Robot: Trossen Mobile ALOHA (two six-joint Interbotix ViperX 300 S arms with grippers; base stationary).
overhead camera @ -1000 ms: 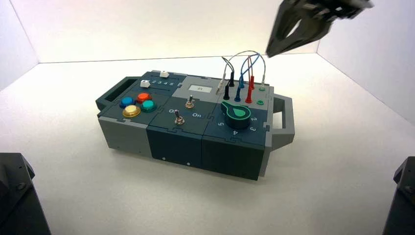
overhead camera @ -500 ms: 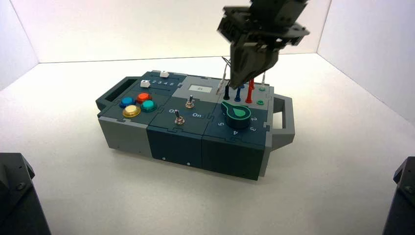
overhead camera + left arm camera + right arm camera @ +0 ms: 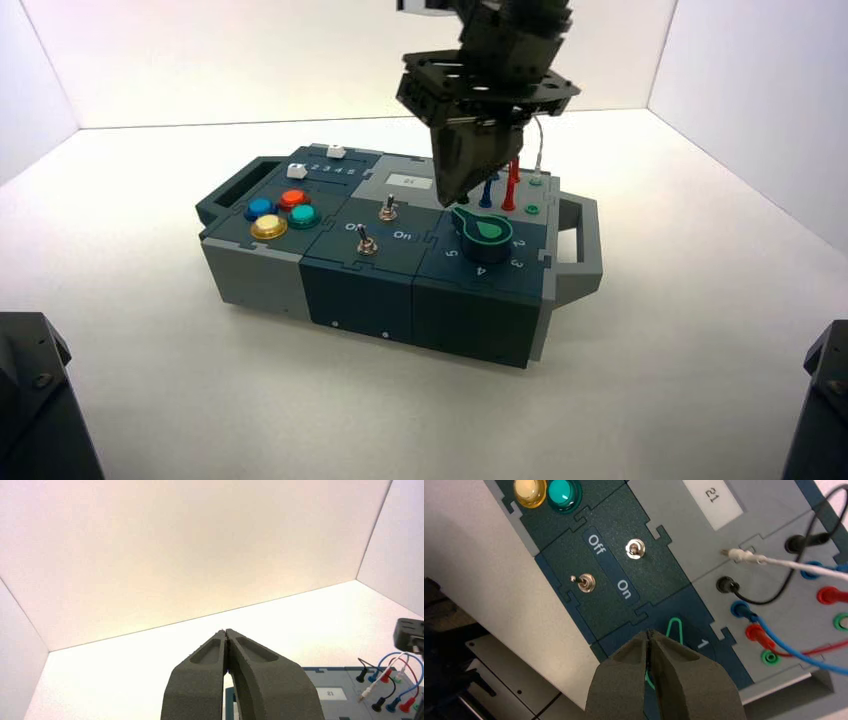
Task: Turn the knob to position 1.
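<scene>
A white-walled booth and pale tabletop (image 3: 690, 330) surround the box (image 3: 400, 270). The right hand (image 3: 450, 192), fingers pressed closed and empty, hangs just above the knob (image 3: 484, 230) at the box's right end, whose green pointer aims toward it. The left hand (image 3: 227, 635) is closed, parked well apart.

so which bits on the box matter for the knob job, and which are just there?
In play:
knob, numeral 1 beside it
right tool, shut, just above the knob

Just there:
push buttons
toggle switches
plugged wires
small display
left tool, shut, parked away
</scene>
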